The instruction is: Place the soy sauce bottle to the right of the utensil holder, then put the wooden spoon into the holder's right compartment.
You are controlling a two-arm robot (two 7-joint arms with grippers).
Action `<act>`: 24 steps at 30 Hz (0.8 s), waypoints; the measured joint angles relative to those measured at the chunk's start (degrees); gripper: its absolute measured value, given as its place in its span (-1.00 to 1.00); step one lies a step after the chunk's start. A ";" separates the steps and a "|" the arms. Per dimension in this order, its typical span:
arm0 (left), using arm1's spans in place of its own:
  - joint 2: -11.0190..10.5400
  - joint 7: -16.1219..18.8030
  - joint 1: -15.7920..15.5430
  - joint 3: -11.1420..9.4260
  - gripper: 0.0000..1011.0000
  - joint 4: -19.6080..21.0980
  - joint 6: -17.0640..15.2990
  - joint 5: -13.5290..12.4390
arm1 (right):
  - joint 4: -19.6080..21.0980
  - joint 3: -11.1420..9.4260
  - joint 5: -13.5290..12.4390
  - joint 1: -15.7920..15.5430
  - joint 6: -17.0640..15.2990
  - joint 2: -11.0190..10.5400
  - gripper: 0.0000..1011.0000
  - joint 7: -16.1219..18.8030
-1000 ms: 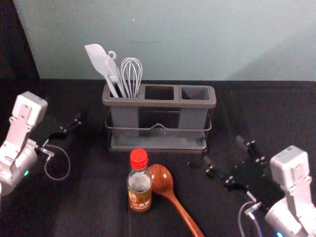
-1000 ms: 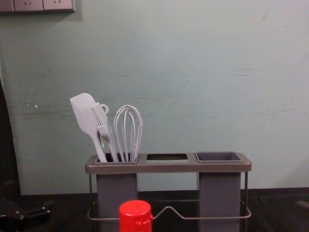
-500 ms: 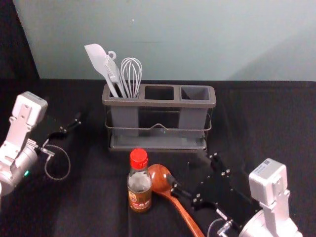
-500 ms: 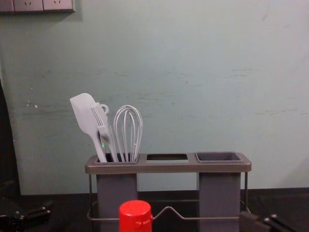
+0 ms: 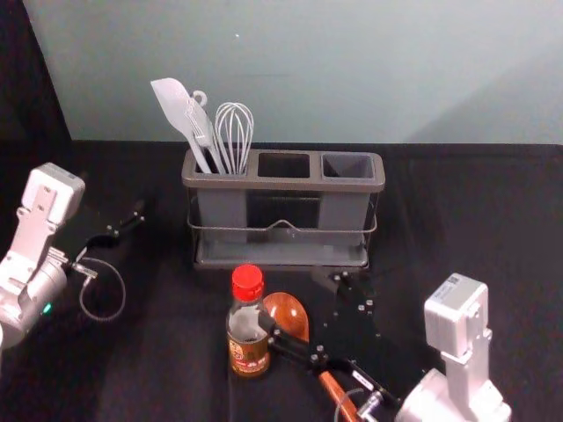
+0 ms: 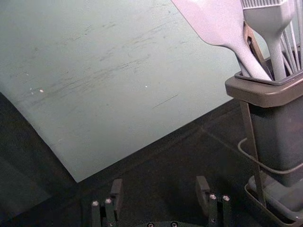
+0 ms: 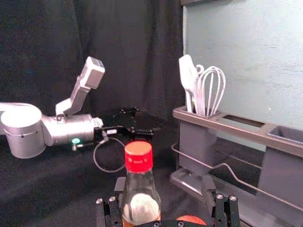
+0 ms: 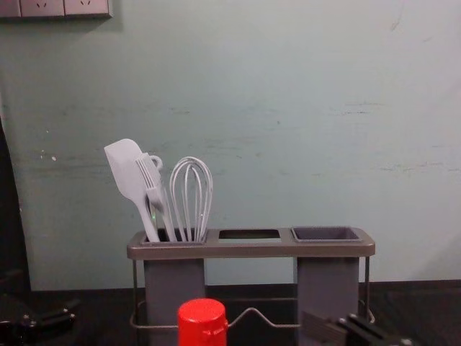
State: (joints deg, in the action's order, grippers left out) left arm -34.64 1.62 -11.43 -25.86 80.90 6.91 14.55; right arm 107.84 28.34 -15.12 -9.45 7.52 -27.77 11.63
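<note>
In the head view, the bottle [image 5: 248, 343] stood upright about seven o'clock from the holder [image 5: 281, 184]; the spoon [image 5: 286, 312] lay just beside, and the right gripper [image 5: 293, 299] reached in from four o'clock. In the left wrist view, the left gripper [image 6: 159, 182] was parked, wide open and empty, at the holder's nine o'clock. In the right wrist view, the right one was also wide open, holding nothing — the bottle was nearer to one finger. It needed centring before closing, without pinching the spoon. In the chest view, the red cap [image 8: 202, 324] stood upright.
</note>
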 joint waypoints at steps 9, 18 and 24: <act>0.00 0.00 0.00 0.00 0.98 0.00 0.00 0.00 | -3.53 0.61 -0.64 4.51 -1.06 3.64 0.99 3.89; 0.00 0.00 0.00 0.00 0.98 0.00 0.00 0.00 | -6.49 1.36 -0.30 7.94 -2.88 6.51 0.99 7.10; 0.00 0.00 0.00 0.00 0.98 0.00 0.00 0.00 | -7.92 1.67 0.88 9.21 -3.42 7.98 0.99 8.33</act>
State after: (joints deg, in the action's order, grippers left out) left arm -34.65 1.62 -11.43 -25.86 80.90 6.91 14.55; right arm 99.91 30.01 -14.24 -0.24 4.10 -19.79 19.96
